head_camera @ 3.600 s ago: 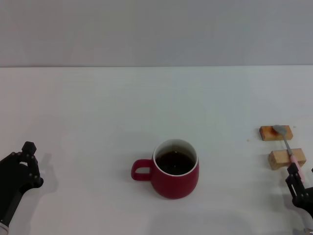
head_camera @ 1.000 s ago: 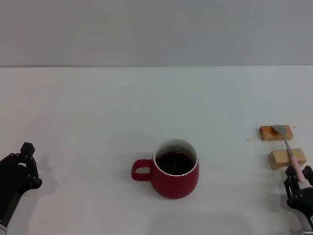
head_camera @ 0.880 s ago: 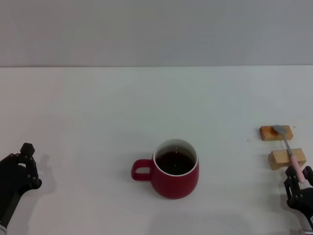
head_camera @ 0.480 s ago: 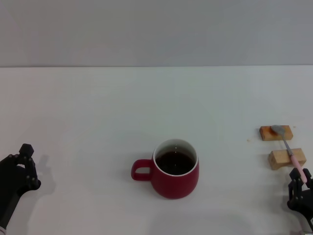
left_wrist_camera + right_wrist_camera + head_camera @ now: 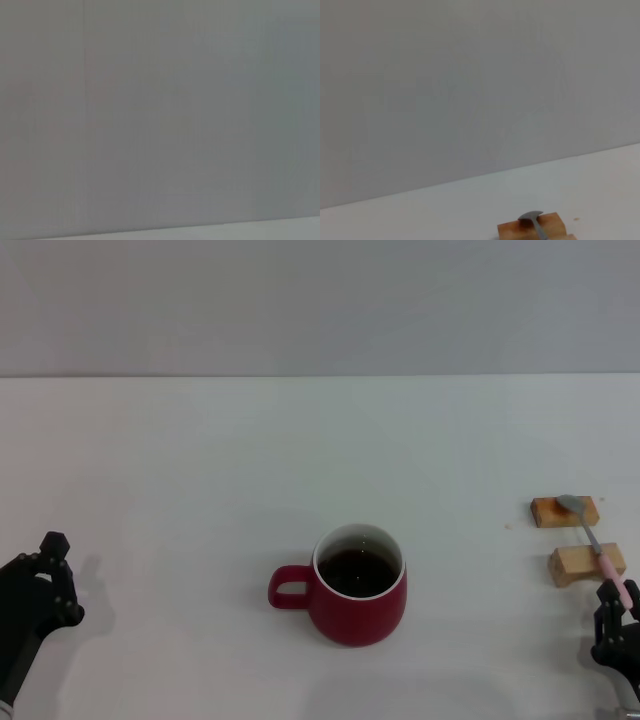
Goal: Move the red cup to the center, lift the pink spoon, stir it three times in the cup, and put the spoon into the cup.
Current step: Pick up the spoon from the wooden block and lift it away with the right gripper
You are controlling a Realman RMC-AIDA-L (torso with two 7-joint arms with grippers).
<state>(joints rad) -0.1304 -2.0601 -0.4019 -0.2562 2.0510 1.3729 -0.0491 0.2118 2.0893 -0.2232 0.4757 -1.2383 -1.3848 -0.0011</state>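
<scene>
The red cup [image 5: 360,586] stands upright at the table's middle, with its handle toward my left and dark liquid inside. The pink spoon [image 5: 596,548] lies across two wooden blocks at the right, silver bowl on the far block and pink handle pointing toward me. My right gripper [image 5: 617,602] is low at the right edge, closed, with the handle's end between its fingers. The spoon bowl [image 5: 532,218] also shows in the right wrist view. My left gripper [image 5: 45,575] rests parked at the lower left, far from the cup.
The far tan block [image 5: 564,511] and the near tan block [image 5: 584,564] carry the spoon near the table's right side. The far block [image 5: 532,230] also shows in the right wrist view. The left wrist view shows a grey wall and a strip of white table.
My right gripper has slid slightly toward me and to the right along the spoon's handle. The spoon shifted a little on the blocks. The cup and left arm have not moved.
</scene>
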